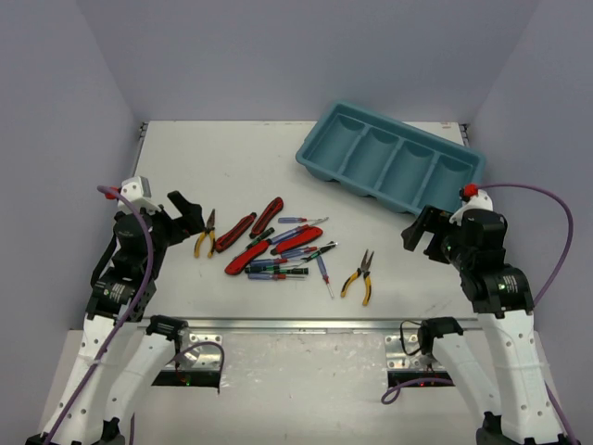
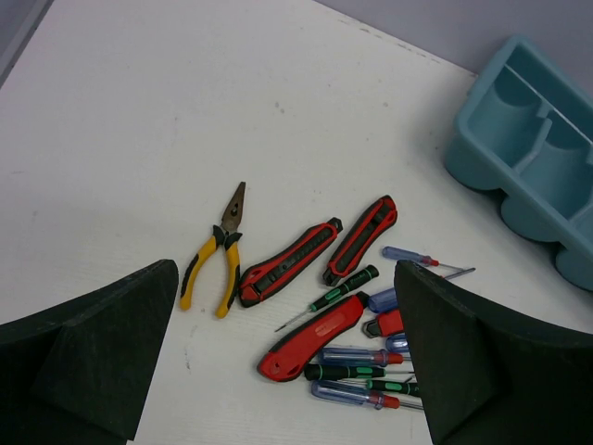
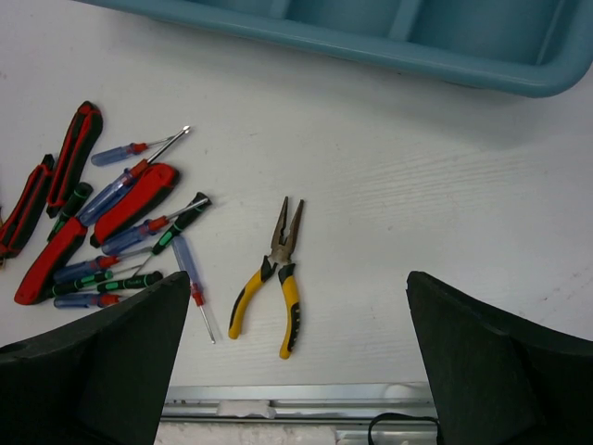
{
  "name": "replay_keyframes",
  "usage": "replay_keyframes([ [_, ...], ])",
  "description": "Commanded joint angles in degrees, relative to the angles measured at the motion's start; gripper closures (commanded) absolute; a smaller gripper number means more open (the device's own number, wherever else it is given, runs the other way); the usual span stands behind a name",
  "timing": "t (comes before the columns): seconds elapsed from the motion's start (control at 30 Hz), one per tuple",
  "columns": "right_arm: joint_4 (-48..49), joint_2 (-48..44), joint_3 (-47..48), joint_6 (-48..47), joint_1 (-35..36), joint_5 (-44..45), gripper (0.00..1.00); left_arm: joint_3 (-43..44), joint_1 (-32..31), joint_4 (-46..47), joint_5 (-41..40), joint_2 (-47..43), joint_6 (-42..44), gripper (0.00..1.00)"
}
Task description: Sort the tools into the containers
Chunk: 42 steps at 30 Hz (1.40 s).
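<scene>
The tools lie in a loose pile mid-table: red-handled cutters [image 1: 250, 255], blue-and-red screwdrivers [image 1: 295, 221] and black-and-green screwdrivers [image 1: 315, 250]. One yellow-and-black pliers [image 1: 206, 234] lies left of the pile, just right of my left gripper [image 1: 185, 215]. The other pliers [image 1: 359, 276] lies right of the pile. The teal tray [image 1: 389, 156] with four empty compartments stands at the back right. My left gripper [image 2: 283, 371] is open and empty to the left of the left pliers. My right gripper [image 3: 296, 362] is open and empty to the right of the right pliers [image 3: 273, 278]. The right gripper [image 1: 422, 232] hangs near the tray's front.
A metal rail [image 1: 296, 324] runs along the table's near edge. Grey walls enclose the table on the left, back and right. Purple cables [image 1: 547, 241] loop off both arms.
</scene>
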Motion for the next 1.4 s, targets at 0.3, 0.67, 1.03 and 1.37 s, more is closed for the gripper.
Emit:
replay_keyframes([
  [0.3, 0.13, 1.81, 3.4, 1.35, -0.15, -3.25, 0.01, -0.26, -0.44, 2.39, -1.11, -1.66, -0.83, 0.0],
  [0.67, -0.85, 11.16, 1.06, -0.73, 1.33, -9.6, 0.01, -0.34, -0.44, 2.56, -0.8, -1.52, -0.84, 0.0],
  [1.03, 7.86, 29.59, -7.56, 10.62, 26.76, 9.49, 0.1, -0.34, -0.44, 2.5, -0.68, -0.95, -0.7, 0.0],
  [1.37, 18.43, 38.21, -18.61, 11.26, 27.26, 3.57, 0.5, -0.43, -0.52, 2.65, -0.09, -1.28, -0.58, 0.0],
])
